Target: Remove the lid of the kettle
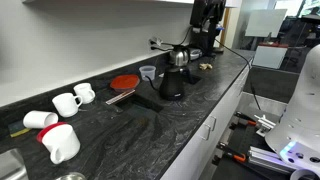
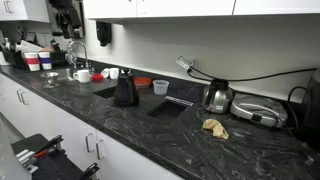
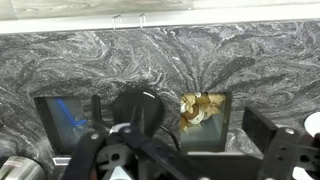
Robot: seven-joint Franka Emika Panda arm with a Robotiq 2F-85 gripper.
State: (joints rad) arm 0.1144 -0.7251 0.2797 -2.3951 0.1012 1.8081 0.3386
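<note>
Jaws spread wide in wrist view. Kettle (image 2: 125, 92) black-bodied, upright on dark marbled counter (image 2: 200, 150).

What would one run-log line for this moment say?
gripper: open, empty | black kettle: upright on dark marbled counter, untouched | lid: too small to tell

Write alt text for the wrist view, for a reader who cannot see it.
Looking down on a dark marbled countertop with crumpled yellowish waste in a bin opening, right of the centre. The gripper fills the bottom edge, its fingers spread apart and holding nothing.
</note>
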